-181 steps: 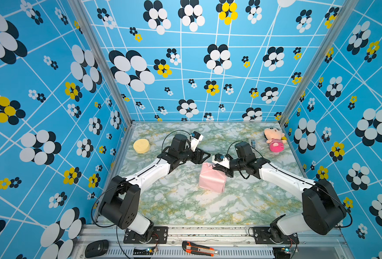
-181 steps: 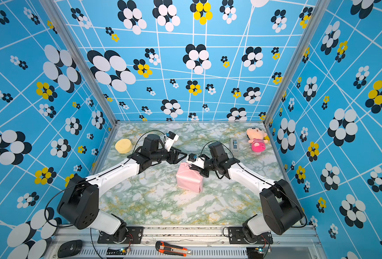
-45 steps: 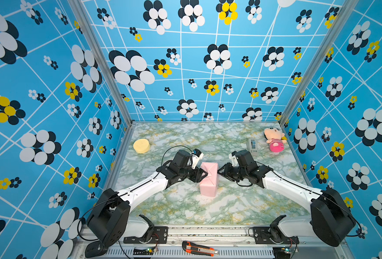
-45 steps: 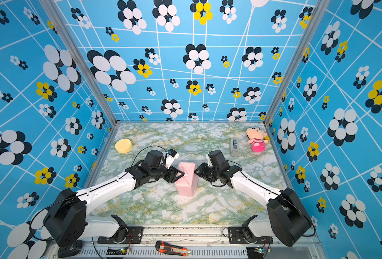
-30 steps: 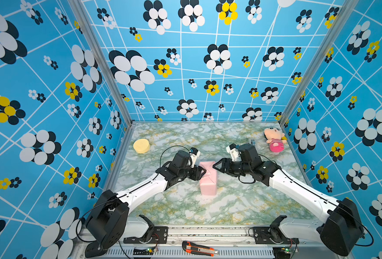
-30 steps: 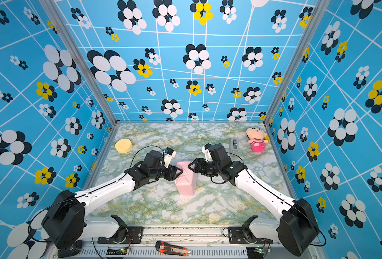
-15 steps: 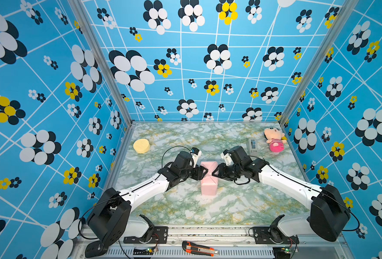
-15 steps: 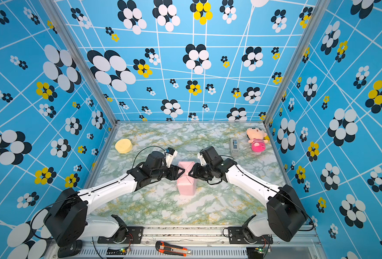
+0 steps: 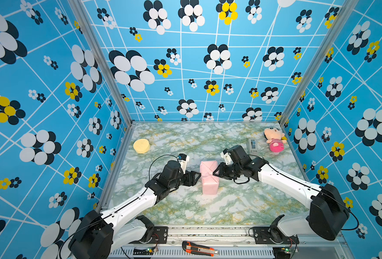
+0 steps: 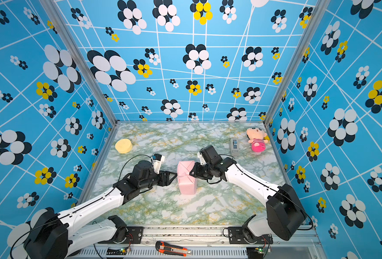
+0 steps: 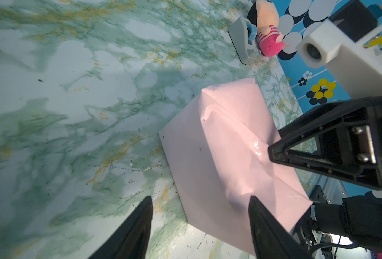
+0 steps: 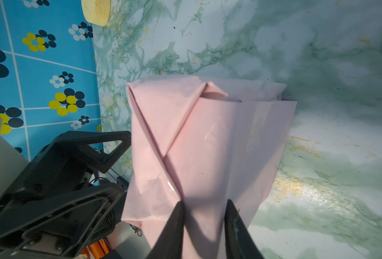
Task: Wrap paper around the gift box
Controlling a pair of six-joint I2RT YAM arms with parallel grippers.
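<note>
Pinching the light, tear-prone-looking paper [image 9: 209, 186] at its stiffer three-o'clock fold, right gripper [image 9: 216, 174] is clamped; left gripper [image 9: 197, 177], at nine, stands open.

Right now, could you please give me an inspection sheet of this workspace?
Surface: marble-patterned table.
Job's things: paper folded into a parcel, pink side out; gift box not visible.
Clutter: yellow sponge, tape dispenser, plush doll at the back; utility knife on front rail.
Grippers: left gripper open beside the parcel; right gripper at its opposite side, grip unclear.
Cables: black cable arcs over the left arm, clear of paper.
Surroundings: blue flowered walls.
</note>
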